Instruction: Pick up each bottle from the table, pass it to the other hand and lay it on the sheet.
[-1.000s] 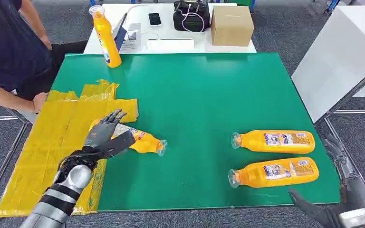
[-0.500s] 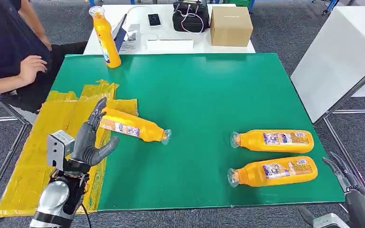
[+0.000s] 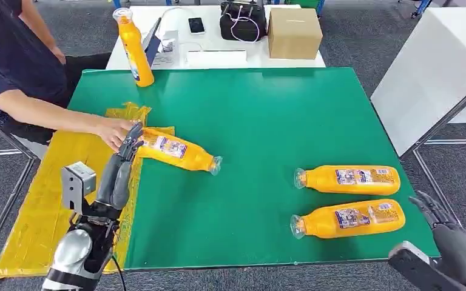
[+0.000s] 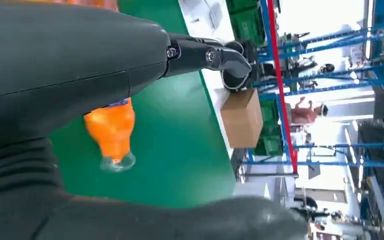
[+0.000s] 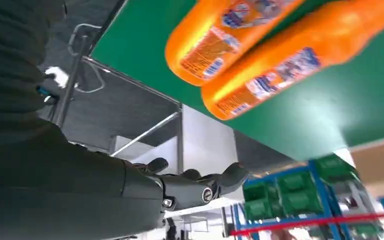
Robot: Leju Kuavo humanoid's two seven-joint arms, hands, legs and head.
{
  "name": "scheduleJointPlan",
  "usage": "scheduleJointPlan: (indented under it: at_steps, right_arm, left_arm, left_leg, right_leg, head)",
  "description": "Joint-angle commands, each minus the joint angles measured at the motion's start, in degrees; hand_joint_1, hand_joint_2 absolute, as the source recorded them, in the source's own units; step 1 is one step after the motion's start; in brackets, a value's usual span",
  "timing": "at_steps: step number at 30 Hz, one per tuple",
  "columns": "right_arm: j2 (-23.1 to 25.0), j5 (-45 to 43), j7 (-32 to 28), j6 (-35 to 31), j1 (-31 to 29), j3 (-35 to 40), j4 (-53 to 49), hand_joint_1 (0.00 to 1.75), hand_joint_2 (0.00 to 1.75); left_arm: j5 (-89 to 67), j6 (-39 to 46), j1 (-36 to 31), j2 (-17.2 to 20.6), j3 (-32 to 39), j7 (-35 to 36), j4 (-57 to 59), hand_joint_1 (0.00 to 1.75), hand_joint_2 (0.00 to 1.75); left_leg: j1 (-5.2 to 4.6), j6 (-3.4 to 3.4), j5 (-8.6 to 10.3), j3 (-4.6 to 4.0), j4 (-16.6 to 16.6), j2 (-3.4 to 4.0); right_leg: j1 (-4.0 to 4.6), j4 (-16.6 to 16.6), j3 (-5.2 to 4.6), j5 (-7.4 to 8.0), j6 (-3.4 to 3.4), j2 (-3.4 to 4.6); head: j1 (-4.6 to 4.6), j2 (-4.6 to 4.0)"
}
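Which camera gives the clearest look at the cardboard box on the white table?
The head view: the cardboard box sits whole and sharp beside a black bag. The left wrist view shows the box turned and smaller; the right wrist view catches perhaps a blurred corner.

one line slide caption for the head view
Left robot hand open beside a bottle on the sheet as a person's hand reaches it.

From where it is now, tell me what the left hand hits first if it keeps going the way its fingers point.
The left hand points up the sheet toward the person's hand on the bottle's base. It likely meets that hand first, though depth is unclear.
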Motion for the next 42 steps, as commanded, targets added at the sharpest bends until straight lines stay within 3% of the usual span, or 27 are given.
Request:
scheduleJointPlan:
  at_steps: [1,10,14,24,25,27,36,37,42]
  right_arm:
    - [-3.58,0.15,0.50,0.06,-5.28,6.20,11.25,0.00,1.75]
    - [-5.87,1.47,1.49,0.91,-11.30,10.89,18.03,0.00,1.75]
    - [-5.79,1.34,1.49,0.83,-11.14,11.08,18.03,0.00,1.75]
    - [-4.78,6.07,1.35,2.16,-23.32,22.00,28.97,0.00,1.75]
    - [-5.98,7.72,1.27,0.00,-24.48,22.62,28.15,0.00,1.75]
    - [-6.60,7.36,2.66,2.53,-26.21,23.08,27.62,0.00,1.75]
    - [-4.38,9.46,2.38,3.36,-29.31,26.13,32.01,0.00,1.75]
    - [-4.04,9.69,2.25,3.49,-29.94,26.83,32.86,0.00,1.75]
    - [-6.28,10.90,1.76,7.27,-31.09,33.50,37.17,0.00,1.75]
  left_arm:
    - [0.30,-0.03,-2.70,0.21,-2.67,0.65,1.70,0.00,0.00]
    - [0.98,-0.37,-4.43,0.12,-3.88,1.43,2.47,0.00,0.00]
    - [0.96,-0.40,-4.35,0.30,-3.94,1.38,2.42,0.00,0.00]
    - [1.66,-0.68,-5.92,-0.23,-5.27,1.83,3.54,0.00,0.00]
    - [1.92,-0.59,-6.51,-0.53,-4.90,-0.06,2.28,0.00,0.00]
    - [2.68,-0.49,-6.79,-0.70,-4.52,1.60,0.62,0.00,0.00]
    - [3.03,-0.50,-6.87,-0.83,-4.46,1.67,1.33,0.00,0.00]
    - [3.12,-0.48,-6.95,-0.86,-4.47,1.63,1.41,0.00,0.00]
    - [4.18,-0.12,-8.21,-1.17,-4.93,1.49,3.02,0.00,0.00]
  left_leg:
    - [0.03,-0.01,-0.01,0.15,-0.04,-0.03]
    - [0.05,-0.02,-0.01,0.16,-0.03,0.03]
    - [0.04,-0.01,0.00,0.10,-0.02,-0.04]
    - [0.05,-0.03,-0.01,0.25,-0.07,0.12]
    - [0.07,-0.05,-0.04,0.32,-0.07,0.17]
    - [0.02,-0.02,-0.02,0.11,0.01,0.14]
    - [0.04,-0.04,-0.01,0.16,-0.03,0.06]
    - [0.04,-0.08,-0.12,0.46,-0.05,0.17]
    - [0.05,-0.10,-0.08,0.49,-0.06,0.16]
  right_leg:
    - [0.03,-0.10,0.20,-0.01,-0.02,-0.02]
    - [0.06,-0.11,0.21,0.02,-0.01,0.05]
    - [0.04,-0.08,0.16,0.01,-0.02,-0.01]
    - [0.06,-0.15,0.29,0.04,-0.02,0.11]
    - [0.08,-0.17,0.35,0.03,-0.03,0.15]
    - [0.03,-0.04,0.12,0.02,-0.02,0.13]
    - [0.05,-0.09,0.21,0.03,-0.01,0.08]
    - [0.05,-0.13,0.50,-0.06,-0.03,0.16]
    - [0.06,-0.14,0.55,-0.03,-0.04,0.13]
  head:
    - [0.00,0.00]
    - [0.00,0.00]
    - [0.00,0.00]
    - [-0.02,0.00]
    - [0.00,0.00]
    - [0.00,0.00]
    - [0.00,0.00]
    - [-0.02,0.00]
    - [-0.02,0.00]
